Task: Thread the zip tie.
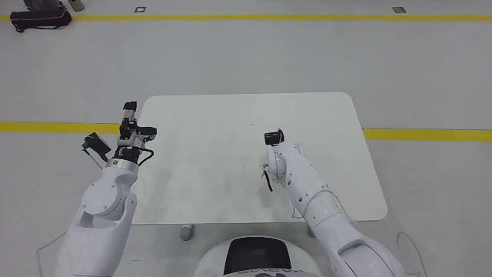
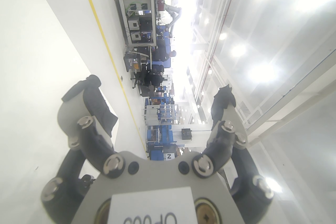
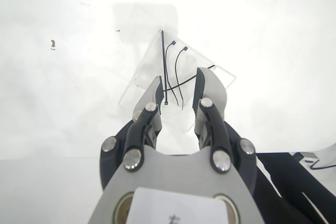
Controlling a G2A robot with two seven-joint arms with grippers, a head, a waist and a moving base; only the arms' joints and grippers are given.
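Found right gripper poised directly above clear tray, jaws partly open, gripping nothing. Recorded several black zip ties lying crossed inside tray, beneath those jaws. Noted left gripper well apart from tray, aimed out across the room, jaws wide open, empty.

Left claw spread wide; beyond it yellow line, equipment cabinet, bright ceiling lights.
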